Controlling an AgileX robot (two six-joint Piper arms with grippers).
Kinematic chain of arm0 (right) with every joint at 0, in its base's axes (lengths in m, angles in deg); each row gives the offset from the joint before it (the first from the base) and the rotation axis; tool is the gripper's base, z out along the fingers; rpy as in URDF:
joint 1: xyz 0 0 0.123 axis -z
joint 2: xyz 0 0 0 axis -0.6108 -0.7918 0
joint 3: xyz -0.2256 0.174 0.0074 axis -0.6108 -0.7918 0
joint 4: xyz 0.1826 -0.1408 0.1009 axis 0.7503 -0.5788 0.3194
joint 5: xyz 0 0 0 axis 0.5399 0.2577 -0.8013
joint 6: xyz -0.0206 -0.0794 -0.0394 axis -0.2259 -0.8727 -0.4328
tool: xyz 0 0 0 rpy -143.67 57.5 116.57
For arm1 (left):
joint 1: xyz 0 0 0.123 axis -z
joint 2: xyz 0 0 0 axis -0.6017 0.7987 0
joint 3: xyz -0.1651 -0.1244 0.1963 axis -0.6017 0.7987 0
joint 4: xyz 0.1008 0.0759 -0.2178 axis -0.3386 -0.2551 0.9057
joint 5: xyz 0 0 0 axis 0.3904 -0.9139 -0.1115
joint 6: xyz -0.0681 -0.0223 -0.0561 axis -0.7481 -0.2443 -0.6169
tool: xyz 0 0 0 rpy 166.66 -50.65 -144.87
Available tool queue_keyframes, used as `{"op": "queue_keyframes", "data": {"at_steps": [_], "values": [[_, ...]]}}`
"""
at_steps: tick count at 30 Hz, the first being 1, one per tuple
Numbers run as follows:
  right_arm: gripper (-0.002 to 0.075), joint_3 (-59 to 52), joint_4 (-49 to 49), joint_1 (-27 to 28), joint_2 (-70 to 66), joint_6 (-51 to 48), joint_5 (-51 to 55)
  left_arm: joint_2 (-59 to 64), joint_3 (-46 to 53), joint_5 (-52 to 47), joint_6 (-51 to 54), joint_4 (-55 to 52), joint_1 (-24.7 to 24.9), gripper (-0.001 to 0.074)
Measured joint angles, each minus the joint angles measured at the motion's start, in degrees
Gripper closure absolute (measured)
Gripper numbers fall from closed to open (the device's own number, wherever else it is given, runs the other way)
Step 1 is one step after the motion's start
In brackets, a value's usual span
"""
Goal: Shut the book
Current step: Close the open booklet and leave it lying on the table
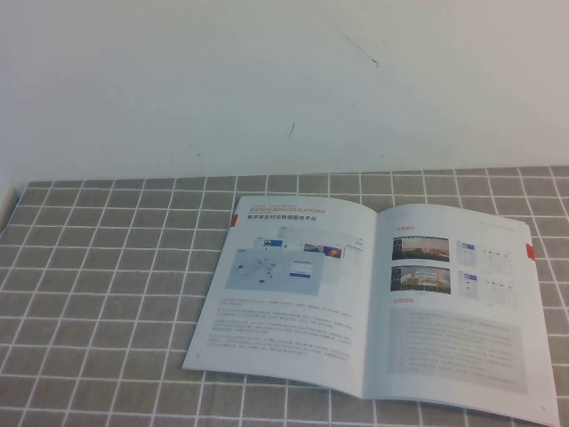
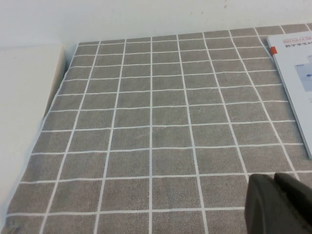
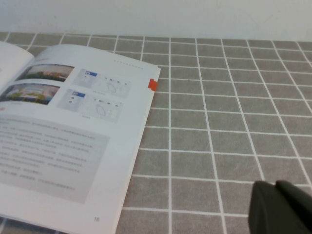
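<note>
The table's grey checked cloth (image 1: 107, 294) bears an open book (image 1: 373, 302), lying flat.

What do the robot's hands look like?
Only a bit of each shows. The left hand, above the checked cloth beside the book, is a dark, rounded block. The right hand, on the book's other side, looks the same. No cables or markings show.
</note>
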Motion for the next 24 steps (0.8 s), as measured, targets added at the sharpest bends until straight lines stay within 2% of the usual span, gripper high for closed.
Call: {"op": "queue_keyframes", "data": {"at_steps": [24], "values": [[0.0729, 0.00, -0.86, 0.00, 0.00, 0.00, 0.00, 0.00, 0.00, 0.00, 0.00, -1.56, 0.00, 0.0738]]}}
